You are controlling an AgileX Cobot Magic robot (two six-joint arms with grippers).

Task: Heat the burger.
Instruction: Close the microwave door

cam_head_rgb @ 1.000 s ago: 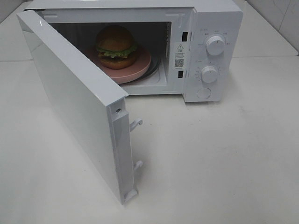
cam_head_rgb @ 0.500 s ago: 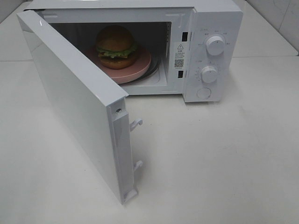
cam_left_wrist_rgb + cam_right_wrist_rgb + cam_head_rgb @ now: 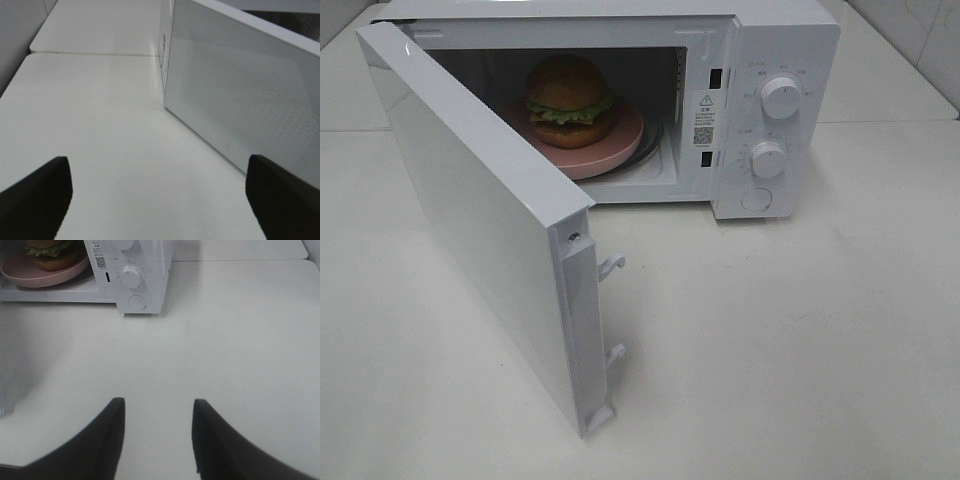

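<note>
The burger [image 3: 569, 100] sits on a round pink plate [image 3: 620, 150] inside the white microwave [image 3: 780, 30], whose door [image 3: 470, 220] stands wide open toward the front left. In the right wrist view the burger [image 3: 50, 252] shows at the frame's edge on the plate [image 3: 30, 277]. Neither gripper appears in the exterior high view. My left gripper [image 3: 160, 192] is open, its black fingers [image 3: 35, 197] far apart, facing the door's outer face [image 3: 240, 100]. My right gripper [image 3: 157, 405] hovers over the bare table in front of the microwave, jaws apart with nothing between them.
Two white dials [image 3: 781, 97] and a round button [image 3: 757, 199] sit on the microwave's control panel. The door's latch hooks [image 3: 611, 266] stick out at its free edge. The white table [image 3: 800, 350] spreads in front and to the right.
</note>
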